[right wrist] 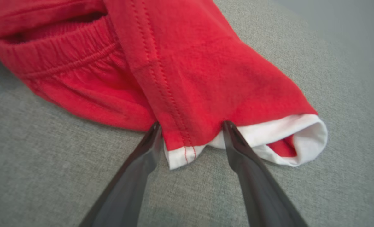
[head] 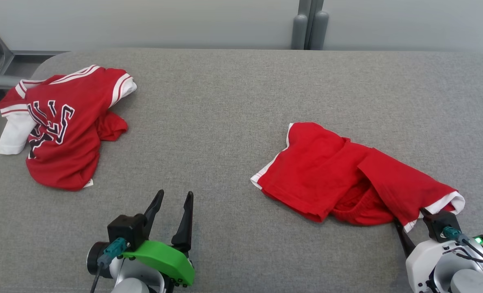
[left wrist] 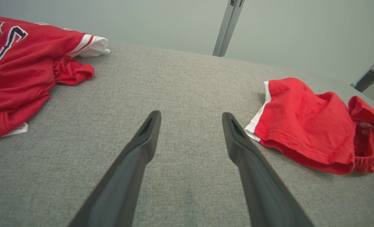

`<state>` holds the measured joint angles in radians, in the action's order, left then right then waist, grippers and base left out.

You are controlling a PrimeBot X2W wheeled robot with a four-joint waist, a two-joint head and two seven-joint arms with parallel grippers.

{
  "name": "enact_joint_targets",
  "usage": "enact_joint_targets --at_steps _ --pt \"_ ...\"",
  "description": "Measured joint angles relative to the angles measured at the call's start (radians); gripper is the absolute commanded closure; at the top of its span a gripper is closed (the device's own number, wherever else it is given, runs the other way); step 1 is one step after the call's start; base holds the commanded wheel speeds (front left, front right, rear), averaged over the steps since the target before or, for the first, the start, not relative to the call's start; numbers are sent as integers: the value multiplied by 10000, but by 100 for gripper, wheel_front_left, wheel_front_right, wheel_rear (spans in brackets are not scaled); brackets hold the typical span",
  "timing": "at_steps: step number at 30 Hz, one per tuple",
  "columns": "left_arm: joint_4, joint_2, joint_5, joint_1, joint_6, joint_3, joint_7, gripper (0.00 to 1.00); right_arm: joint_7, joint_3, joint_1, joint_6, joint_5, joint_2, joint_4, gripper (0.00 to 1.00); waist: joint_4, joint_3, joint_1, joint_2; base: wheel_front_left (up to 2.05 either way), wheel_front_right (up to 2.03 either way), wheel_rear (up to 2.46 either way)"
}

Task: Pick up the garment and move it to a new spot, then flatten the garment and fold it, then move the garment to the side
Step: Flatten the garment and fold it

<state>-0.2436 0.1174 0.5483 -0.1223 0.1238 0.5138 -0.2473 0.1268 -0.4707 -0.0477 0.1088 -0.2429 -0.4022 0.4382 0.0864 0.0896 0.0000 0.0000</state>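
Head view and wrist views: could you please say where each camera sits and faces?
Head view: on the head, looking forward and down at the grey surface; left pincer open, right pincer open at the red shorts.
Left wrist view: on the left wrist, facing along its fingers, between red jersey and shorts.
Right wrist view: on the right wrist, fingers straddling the shorts' hem.
Shared: head and left wrist both show the jersey.

Crumpled, illegible black-and-white lettering on jersey [head: 62, 134]
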Motion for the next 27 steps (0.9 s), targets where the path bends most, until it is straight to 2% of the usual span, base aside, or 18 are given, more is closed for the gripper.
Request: enact_joint_targets --at_steps 1,2,4,6,9,15,18,22,23,24,27 --pt "0 2 0 0 0 -2 0 0 -58 35 -1 0 4 -33 50 36 1 3 0 0 0 0 0" --pt "0 2 0 0 0 -2 0 0 -134 56 -2 0 4 -58 107 47 3 6 0 0 0 0 0" --pt "0 0 0 0 0 0 0 0 -224 75 -3 2 4 -69 203 53 7 10 0 0 0 0 0" --pt "0 0 0 0 0 0 0 0 -240 79 -5 2 4 -67 221 64 11 11 0 0 0 0 0" --pt "2 -2 -2 0 2 2 0 0 -326 77 -49 2 6 -58 217 100 25 9 0 0 0 0 0" --pt "0 -2 -2 0 0 2 0 0 -326 86 -173 -88 -84 13 -253 100 50 -25 0 0 0 0 0" --pt "-4 0 -2 0 0 -12 0 0 -504 169 -434 -719 -872 366 -1055 100 46 -53 0 0 0 0 0" --pt "-29 15 -2 5 0 -119 -2 0 -947 280 -646 -1776 -2537 1214 -2272 100 -10 -125 0 0 0 0 0" --pt "-33 31 -2 8 2 -184 0 0 -1137 612 -836 -2031 -3340 1455 -2826 100 -67 -179 0 0 0 0 0" --pt "-29 31 -2 9 2 -198 -2 0 -1266 832 -967 -2136 -3735 1509 -3058 100 -101 -202 0 0 0 0 0" --pt "-27 27 -2 12 0 -157 0 0 -1749 1407 -1389 -2123 -4732 1534 -3557 100 -197 -272 0 0 0 0 0"
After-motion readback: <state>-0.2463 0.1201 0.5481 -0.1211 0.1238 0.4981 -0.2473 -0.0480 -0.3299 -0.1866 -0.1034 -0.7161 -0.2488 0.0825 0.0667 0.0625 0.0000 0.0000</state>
